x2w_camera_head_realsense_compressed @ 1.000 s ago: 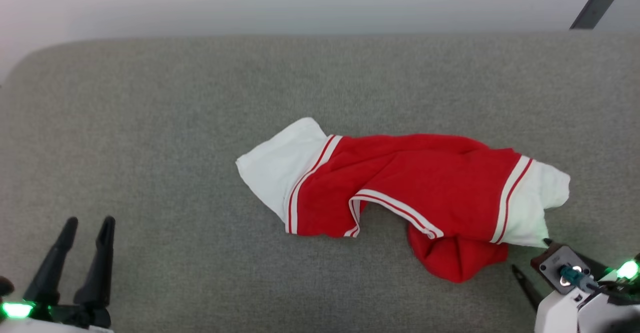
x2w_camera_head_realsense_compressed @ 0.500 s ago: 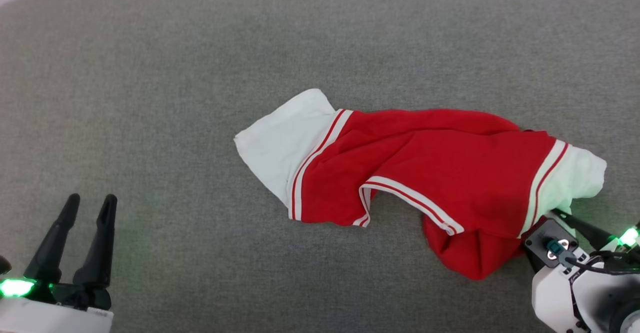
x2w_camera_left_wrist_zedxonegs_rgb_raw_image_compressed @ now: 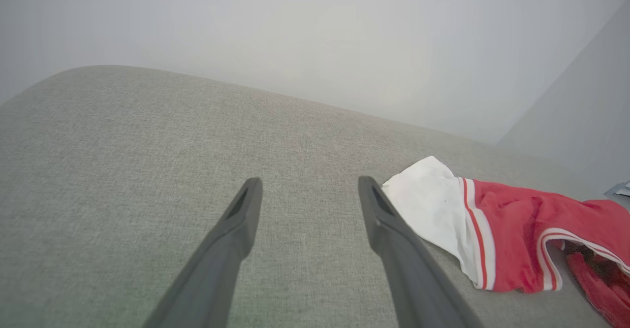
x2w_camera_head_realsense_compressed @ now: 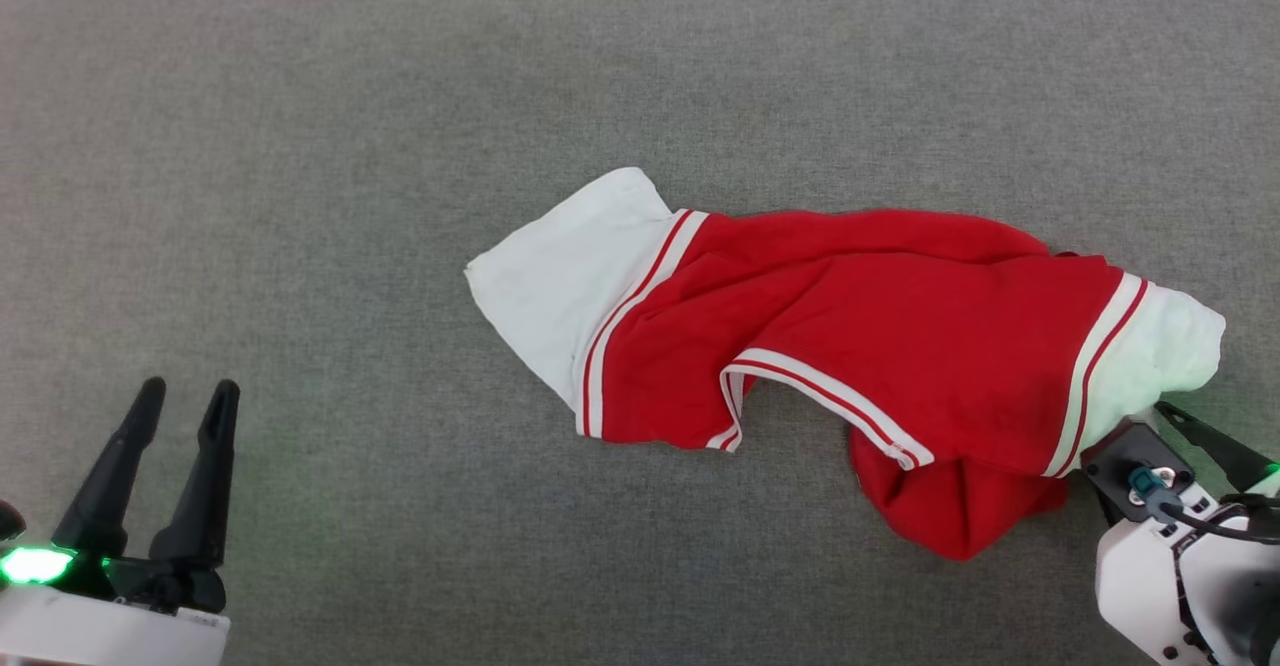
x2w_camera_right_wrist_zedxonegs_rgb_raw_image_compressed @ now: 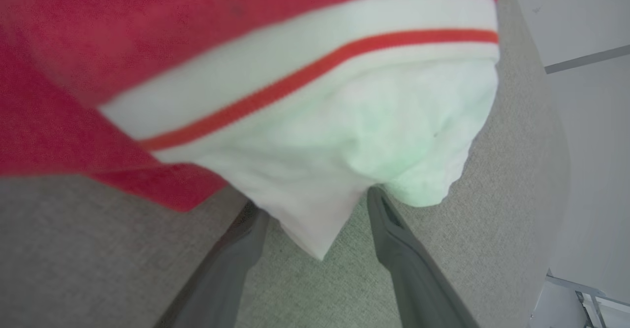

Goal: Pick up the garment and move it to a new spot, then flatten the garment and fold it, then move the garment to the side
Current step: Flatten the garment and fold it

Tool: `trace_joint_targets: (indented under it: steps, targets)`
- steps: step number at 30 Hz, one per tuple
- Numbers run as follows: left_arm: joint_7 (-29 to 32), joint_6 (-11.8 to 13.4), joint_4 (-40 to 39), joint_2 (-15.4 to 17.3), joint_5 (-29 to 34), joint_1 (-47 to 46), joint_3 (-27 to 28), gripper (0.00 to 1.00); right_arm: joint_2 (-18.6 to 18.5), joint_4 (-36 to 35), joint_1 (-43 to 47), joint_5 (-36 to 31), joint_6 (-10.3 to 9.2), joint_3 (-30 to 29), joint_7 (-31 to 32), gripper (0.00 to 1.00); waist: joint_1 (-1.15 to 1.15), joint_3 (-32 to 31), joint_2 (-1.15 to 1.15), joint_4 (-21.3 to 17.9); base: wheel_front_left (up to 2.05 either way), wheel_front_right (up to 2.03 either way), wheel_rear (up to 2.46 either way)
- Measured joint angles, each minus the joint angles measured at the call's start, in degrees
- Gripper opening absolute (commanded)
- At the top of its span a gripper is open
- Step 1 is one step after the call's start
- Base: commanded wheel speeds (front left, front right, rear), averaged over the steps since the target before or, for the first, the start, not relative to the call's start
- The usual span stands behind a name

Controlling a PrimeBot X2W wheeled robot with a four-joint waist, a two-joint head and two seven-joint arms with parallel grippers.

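On grey cushion point(x2w_camera_head_realsense_compressed: 300, 196), crumpled garment point(x2w_camera_head_realsense_compressed: 860, 346)

place: bare indoor room | cues: grey fabric surface point(x2w_camera_head_realsense_compressed: 300, 146) — pale wall point(x2w_camera_left_wrist_zedxonegs_rgb_raw_image_compressed: 315, 32)

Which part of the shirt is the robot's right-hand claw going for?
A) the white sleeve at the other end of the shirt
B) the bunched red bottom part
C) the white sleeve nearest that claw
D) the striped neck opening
C: in the right wrist view the open right gripper has one finger on each side of the tip of the near white sleeve of the garment, not yet closed on it.
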Motion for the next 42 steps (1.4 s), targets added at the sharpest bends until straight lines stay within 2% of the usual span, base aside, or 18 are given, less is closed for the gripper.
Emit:
trace_joint_targets:
  steps: [6, 7, 8, 9, 10, 16, 19, 21, 24, 28, 30, 33, 36, 37, 40, 42]
  targets:
    - [0.0, 0.0, -0.3, 0.2, -0.4, 0.0, -0.2, 1.0, 0.4, -0.7, 1.1, 0.0, 0.0, -0.6, -1.0, 1.0, 0.0, 0.3, 0.0, 0.0, 0.0, 0.0, 0.0]
    - [0.0, 0.0, -0.4, 0.2, -0.4, -0.1, -0.2, 1.0, 0.7, -0.8, 1.0, -0.1, 0.0, -0.5, -1.5, 0.88, 0.0, 0.4, 0.0, 0.0, 0.0, 0.0, 0.0]
    - [0.0, 0.0, -0.5, 0.3, -0.4, -0.1, -0.3, 1.0, 1.0, -0.8, 0.9, -0.4, 0.0, -0.4, -1.6, 0.44, 0.0, 0.5, 0.0, 0.0, 0.0, 0.0, 0.0]
    - [0.0, 0.0, -0.6, 0.3, -0.4, -0.2, -0.3, 1.0, 1.3, -0.6, 0.7, -0.7, 0.0, -0.3, -1.7, 0.26, 0.0, 0.6, 0.0, 0.0, 0.0, 0.0, 0.0]
    - [0.0, 0.0, -0.6, 0.4, -0.4, -0.3, -0.4, 1.0, 1.5, -0.6, 0.6, -0.9, 0.0, -0.2, -2.0, 0.02, 0.0, 0.7, 0.0, 0.0, 0.0, 0.0, 0.0]
    - [0.0, 0.0, -0.9, 1.0, -0.4, -0.4, -0.5, 1.0, 2.5, 0.2, 0.0, -1.5, 0.0, 0.5, -2.4, 0.0, 0.0, 0.9, 0.0, -0.1, 0.0, 0.0, 0.0]
    - [0.0, 0.0, -2.2, 2.5, 0.1, -0.6, -1.1, 1.0, 2.5, 0.2, 0.1, -1.6, 0.0, -0.2, -2.7, 0.0, 0.0, 0.8, 0.0, -0.3, 0.0, 0.0, 0.0]
    - [0.0, 0.0, -3.6, 4.5, 0.6, -1.4, -2.2, 1.0, 2.4, -0.4, 0.6, -1.7, 0.0, -0.8, -2.7, 0.0, 0.0, 0.7, 0.0, -0.5, 0.0, 0.0, 0.0]
    - [0.0, 0.0, -6.1, 10.0, 1.6, -3.3, -4.9, 1.0, 2.3, -1.8, 1.3, -2.0, 0.0, -1.2, -2.5, 0.0, 0.0, 0.5, 0.0, -0.8, 0.0, 0.0, 0.0]
    - [0.0, 0.0, -6.7, 20.8, -1.9, -6.5, -13.7, 1.0, 2.4, -3.7, 1.2, -2.0, 0.0, -1.1, -1.5, 0.0, 0.0, 0.4, 0.0, -1.4, 0.0, 0.0, 0.0]
    - [0.4, 0.0, -6.5, 28.3, -4.6, -8.6, -21.1, 1.0, 2.4, -4.4, 1.1, -2.0, 0.0, -0.5, -1.0, 0.0, 0.0, 0.5, 0.0, -1.8, 0.0, 0.0, 0.0]
    - [6.6, 0.0, -8.1, 37.0, -8.1, -14.0, -31.4, 1.0, 2.6, -5.1, -0.3, -1.9, 0.0, 1.0, -0.7, 0.0, 0.0, 0.8, 0.0, -2.5, 0.0, 0.0, 0.0]
    - [13.9, 0.0, -9.4, 41.2, -9.3, -21.2, -39.0, 1.0, 3.1, -5.1, -1.8, -2.0, 0.0, 2.4, -0.5, 0.0, 0.0, 1.5, 0.0, -3.2, 0.0, 0.0, 0.0]
    - [16.2, 0.0, -9.7, 41.6, -9.3, -23.3, -41.6, 1.0, 3.3, -5.1, -2.2, -2.0, 0.0, 3.0, -0.5, 0.0, 0.0, 1.7, 0.0, -3.5, 0.0, 0.0, 0.0]
    - [21.1, 0.0, -10.1, 40.9, -8.5, -31.0, -47.9, 1.0, 3.8, -5.1, -3.1, -2.3, 0.0, 3.8, -0.5, 0.0, 0.0, 2.7, 0.0, -4.0, 0.0, 0.0, 0.0]
    - [22.7, 0.0, -9.6, 39.2, -7.9, -36.2, -52.0, 1.0, 4.3, -5.1, -3.7, -2.6, 0.0, 4.4, -0.3, 0.0, 0.0, 3.3, 0.0, -4.4, 0.0, 0.0, 0.0]
